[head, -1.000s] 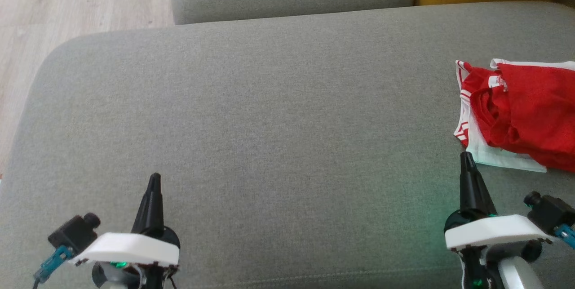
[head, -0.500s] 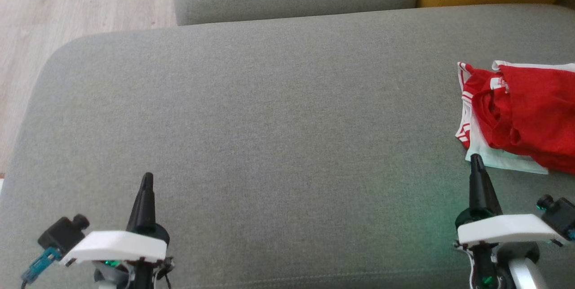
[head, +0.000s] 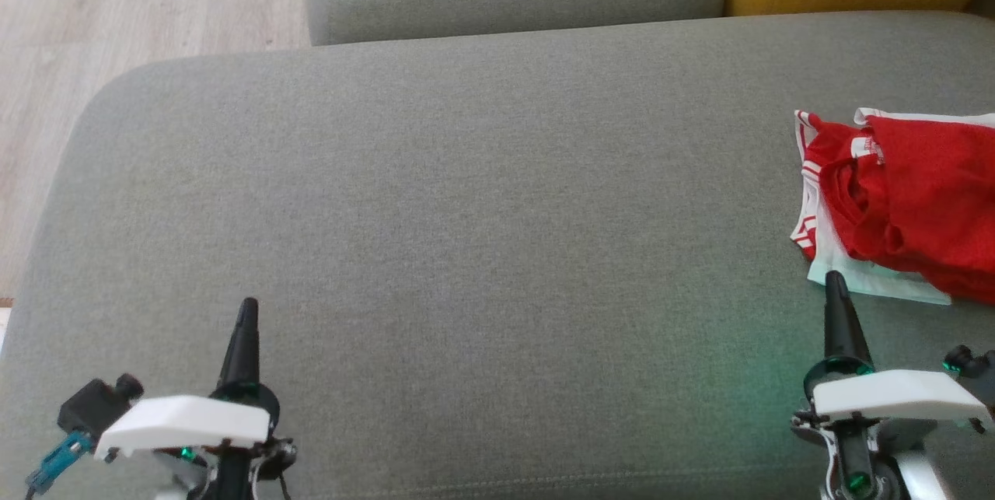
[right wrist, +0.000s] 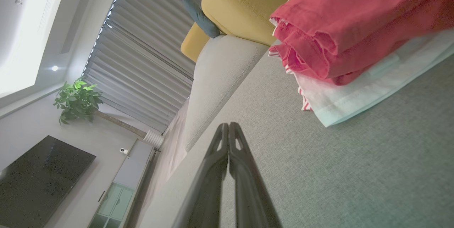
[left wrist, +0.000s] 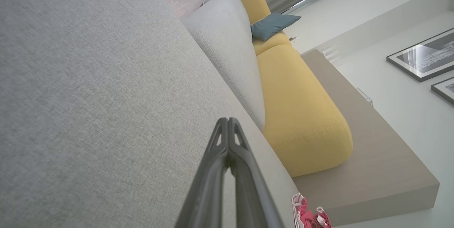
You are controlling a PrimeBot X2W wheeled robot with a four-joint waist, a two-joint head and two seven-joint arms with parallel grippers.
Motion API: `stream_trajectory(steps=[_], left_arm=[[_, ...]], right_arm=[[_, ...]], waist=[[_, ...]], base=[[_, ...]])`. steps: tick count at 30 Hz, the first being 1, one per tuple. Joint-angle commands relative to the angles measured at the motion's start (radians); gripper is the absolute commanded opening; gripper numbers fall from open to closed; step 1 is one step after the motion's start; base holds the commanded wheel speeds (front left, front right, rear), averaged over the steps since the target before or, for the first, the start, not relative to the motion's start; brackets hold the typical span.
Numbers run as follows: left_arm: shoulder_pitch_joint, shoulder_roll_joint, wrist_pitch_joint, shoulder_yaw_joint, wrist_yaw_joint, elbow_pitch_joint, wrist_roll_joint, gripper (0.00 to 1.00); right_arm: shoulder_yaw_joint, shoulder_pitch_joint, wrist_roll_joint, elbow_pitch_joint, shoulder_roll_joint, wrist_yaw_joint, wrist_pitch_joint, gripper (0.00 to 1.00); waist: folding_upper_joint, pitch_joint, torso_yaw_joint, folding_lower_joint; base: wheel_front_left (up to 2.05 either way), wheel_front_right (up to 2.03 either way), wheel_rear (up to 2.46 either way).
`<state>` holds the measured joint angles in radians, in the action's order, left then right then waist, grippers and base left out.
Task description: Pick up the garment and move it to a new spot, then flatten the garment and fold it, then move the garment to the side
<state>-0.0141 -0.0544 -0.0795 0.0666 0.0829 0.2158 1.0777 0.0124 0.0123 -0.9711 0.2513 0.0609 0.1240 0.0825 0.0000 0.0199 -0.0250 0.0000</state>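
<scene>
Head view: folded garment [head: 902, 204]; right gripper [head: 834, 280], closed empty, just beside its hem; left gripper [head: 248, 305] likewise, well apart; advised: back off without snagging.

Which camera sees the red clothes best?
The head view: it shows the red clothes from above, nearly whole. The right wrist view gives a close-up of one edge; the left wrist view, a tiny corner.

Red garment [head: 905, 204] with white striped trim, folded in a loose bundle, lies flat at the right end of the grey sofa seat [head: 466, 212].
</scene>
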Motion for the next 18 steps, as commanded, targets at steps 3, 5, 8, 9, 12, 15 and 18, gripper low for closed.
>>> stream_trajectory(steps=[3, 5, 8, 9, 12, 15, 18], left_arm=[[0.060, -0.016, 0.010, -0.034, 0.011, -0.028, 0.038, 0.00], [0.062, -0.016, 0.016, -0.038, 0.012, -0.026, 0.058, 0.00], [0.066, -0.017, 0.024, -0.045, 0.014, -0.023, 0.087, 0.00], [0.067, -0.017, 0.027, -0.047, 0.015, -0.022, 0.097, 0.00], [0.070, -0.017, 0.036, -0.053, 0.017, -0.019, 0.126, 0.00], [0.073, -0.017, 0.045, -0.059, 0.019, -0.015, 0.156, 0.00], [0.077, -0.017, 0.053, -0.066, 0.021, -0.012, 0.185, 0.00]], right_arm=[[0.000, 0.061, -0.046, -0.029, 0.018, 0.004, -0.010, 0.00], [-0.003, 0.063, -0.070, -0.028, 0.018, 0.004, -0.016, 0.00], [-0.008, 0.064, -0.106, -0.027, 0.018, 0.004, -0.024, 0.00], [-0.009, 0.065, -0.117, -0.027, 0.018, 0.004, -0.027, 0.00], [-0.014, 0.067, -0.153, -0.026, 0.018, 0.004, -0.036, 0.00], [-0.018, 0.068, -0.188, -0.025, 0.019, 0.005, -0.044, 0.00], [-0.023, 0.070, -0.223, -0.023, 0.019, 0.005, -0.053, 0.00]], waist=[[0.0000, -0.001, 0.001, 0.0000], [0.0000, -0.001, 0.002, 0.0000], [0.0000, -0.002, 0.003, 0.0000], [0.0000, -0.003, 0.004, 0.0000], [0.0000, -0.003, 0.005, 0.0000], [0.0000, -0.004, 0.007, 0.0000], [0.0000, -0.005, 0.008, 0.0000]], base=[[0.00, 0.00, 0.00], [0.00, 0.00, 0.00], [0.00, 0.00, 0.00], [0.00, 0.00, 0.00], [0.00, 0.00, 0.00], [0.00, 0.00, 0.00], [0.00, 0.00, 0.00]])
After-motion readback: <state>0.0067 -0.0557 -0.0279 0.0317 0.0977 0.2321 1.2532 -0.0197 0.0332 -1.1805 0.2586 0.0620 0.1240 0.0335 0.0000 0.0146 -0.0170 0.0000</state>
